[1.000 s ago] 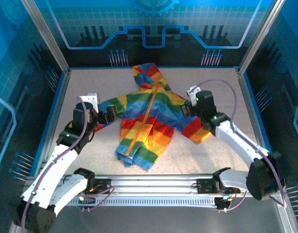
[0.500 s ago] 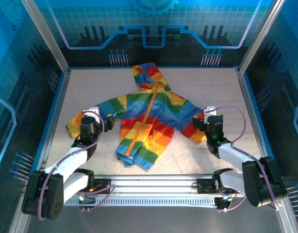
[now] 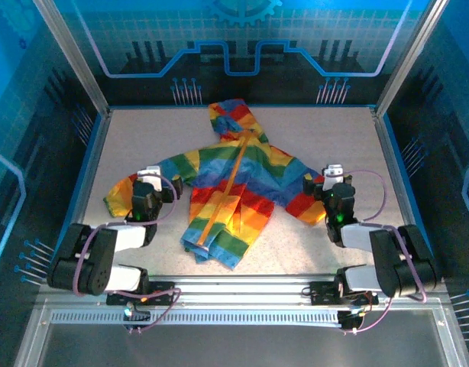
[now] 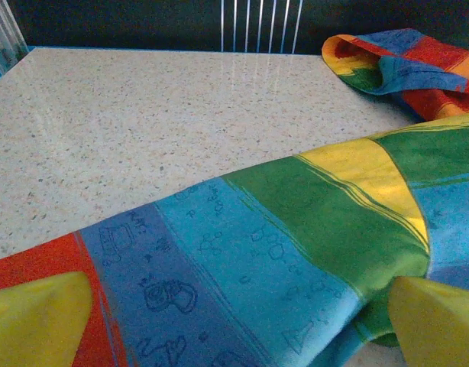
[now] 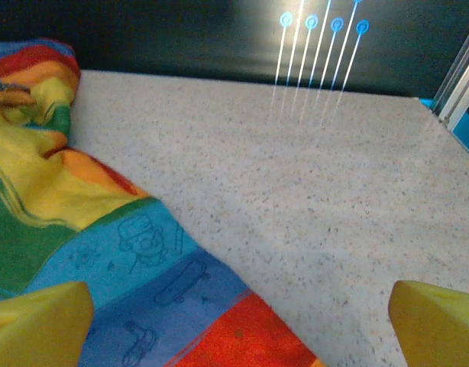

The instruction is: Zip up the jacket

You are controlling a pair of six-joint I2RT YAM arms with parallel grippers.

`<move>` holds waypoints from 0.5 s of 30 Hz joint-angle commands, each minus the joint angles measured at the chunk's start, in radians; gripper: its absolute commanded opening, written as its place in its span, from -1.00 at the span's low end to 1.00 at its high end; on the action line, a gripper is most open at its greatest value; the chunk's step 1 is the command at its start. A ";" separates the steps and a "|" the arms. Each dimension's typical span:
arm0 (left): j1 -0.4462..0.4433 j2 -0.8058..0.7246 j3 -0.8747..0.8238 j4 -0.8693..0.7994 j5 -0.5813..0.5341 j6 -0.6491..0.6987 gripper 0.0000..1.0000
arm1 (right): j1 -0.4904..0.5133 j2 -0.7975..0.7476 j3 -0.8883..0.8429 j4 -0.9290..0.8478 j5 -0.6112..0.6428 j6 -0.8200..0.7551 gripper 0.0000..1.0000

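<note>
Jacket: the jacket (image 3: pixel 234 183) lies spread on the table (image 3: pixel 143 138), hood away from you, and its orange zipper (image 3: pixel 233 180) runs down the front to a rumpled hem (image 3: pixel 215 241).
Zipper risk: that bunched hem likely gives the slider no straight track. If you pull without pinning the hem, the whole jacket may drag.
Grasp risk: both arms sit at the jacket's sleeves, so closing here would likely catch sleeve cloth, not the zipper.
Left pincer: the left pincer (image 3: pixel 148 191) gapes wide over the jacket's right sleeve, holding nothing.
Right pincer: the right pincer (image 3: pixel 334 185) gapes wide over the jacket's left sleeve, holding nothing.
</note>
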 commanded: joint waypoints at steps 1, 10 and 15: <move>0.014 0.089 0.015 0.185 -0.013 0.033 0.99 | -0.025 0.114 -0.053 0.296 -0.033 -0.021 0.99; 0.015 0.174 0.050 0.196 -0.025 0.033 0.98 | -0.036 0.162 0.024 0.189 0.016 0.012 0.99; 0.045 0.167 0.115 0.059 -0.010 -0.004 0.99 | -0.044 0.163 0.144 -0.041 -0.061 -0.009 0.99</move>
